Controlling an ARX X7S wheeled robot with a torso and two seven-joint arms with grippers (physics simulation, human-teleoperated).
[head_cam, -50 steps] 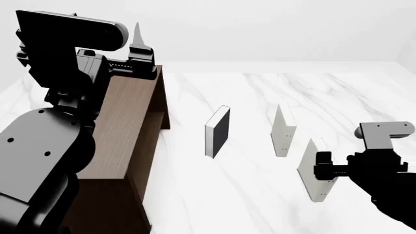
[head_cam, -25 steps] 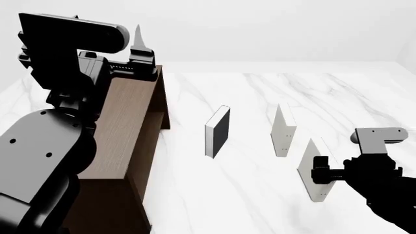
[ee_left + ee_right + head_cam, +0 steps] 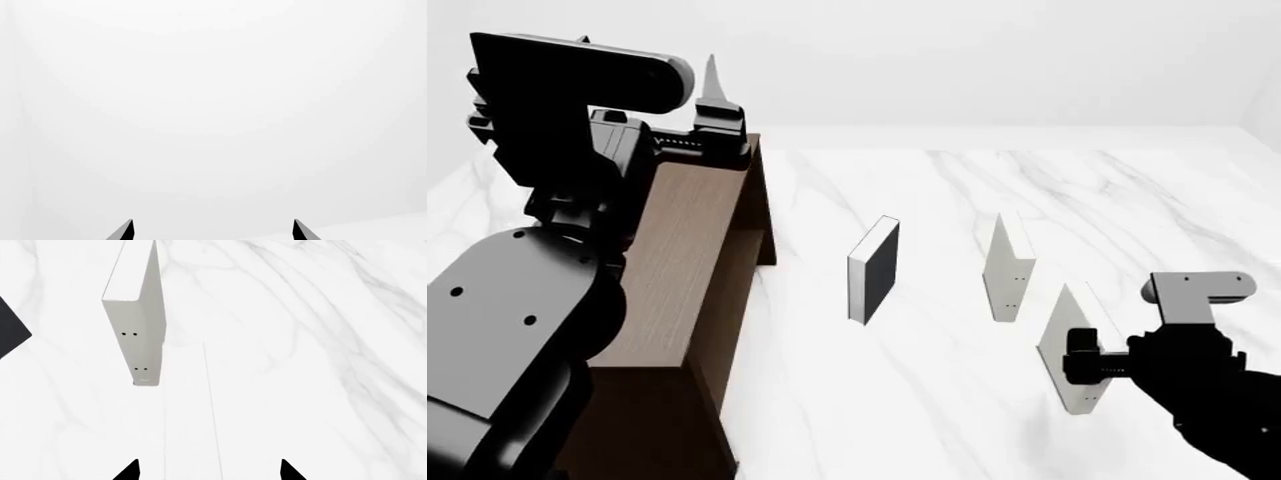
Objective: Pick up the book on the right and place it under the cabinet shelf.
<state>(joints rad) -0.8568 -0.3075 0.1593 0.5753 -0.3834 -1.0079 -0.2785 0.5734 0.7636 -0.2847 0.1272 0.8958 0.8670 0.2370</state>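
- Right of the black book (image 3: 876, 268), the book (image 3: 1072, 350) stands on the marble, the right gripper (image 3: 1077, 358) straddling it, not visibly clamped.
- Lifting and shelving under the cabinet shelf (image 3: 687, 270) remain.

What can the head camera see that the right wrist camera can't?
Only the head view shows the tall dark brown wooden cabinet and the whole upright black-covered book. Only the right wrist view shows the right tool's two black fingertips, spread with the nearest pale book's top edge between them. Both show the farther pale grey book with dark dots and the white marble table.
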